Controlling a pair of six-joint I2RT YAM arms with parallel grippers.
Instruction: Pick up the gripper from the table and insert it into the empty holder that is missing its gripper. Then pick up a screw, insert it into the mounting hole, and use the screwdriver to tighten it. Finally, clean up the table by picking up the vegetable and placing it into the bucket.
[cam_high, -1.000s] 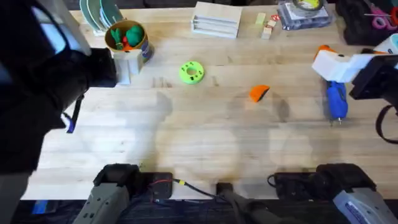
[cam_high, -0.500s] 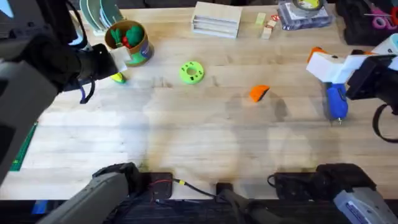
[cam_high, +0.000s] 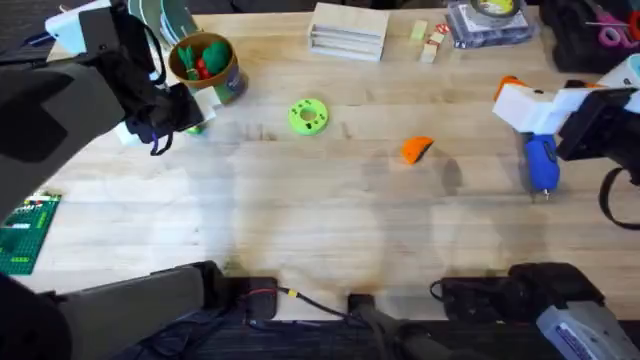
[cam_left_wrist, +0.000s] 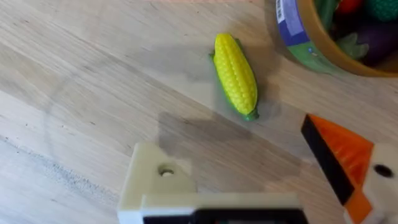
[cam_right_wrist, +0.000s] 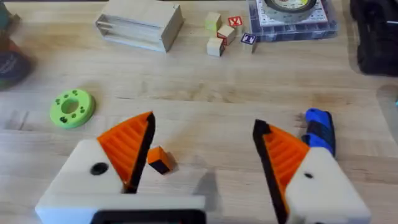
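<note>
The small orange gripper (cam_high: 417, 149) fingertip lies loose mid-table, and it also shows in front of my right fingers (cam_right_wrist: 160, 159). My right gripper (cam_high: 522, 100) (cam_right_wrist: 202, 127) hangs open above the blue screwdriver (cam_high: 541, 160) (cam_right_wrist: 320, 127); both its fingers carry orange tips. My left gripper (cam_high: 160, 125) (cam_left_wrist: 249, 168) hovers open just beside the bucket (cam_high: 205, 65) (cam_left_wrist: 311, 43), over the yellow vegetable (cam_high: 192, 127) (cam_left_wrist: 235, 74). One of its fingers is the bare white empty holder (cam_left_wrist: 158, 180). The other finger has an orange tip (cam_left_wrist: 339, 155).
A flat green disc (cam_high: 308, 116) lies between bucket and orange piece. A wooden block (cam_high: 348, 30), small cubes (cam_high: 430, 45) and a clear box (cam_high: 487, 20) line the far edge. A green plate (cam_high: 25, 232) sits at the left edge. The bucket holds red and green toys.
My left arm has swung away from under the camera and its gripper has come to the vegetable beside the bucket. The right gripper shifted slightly left, then stayed put.
</note>
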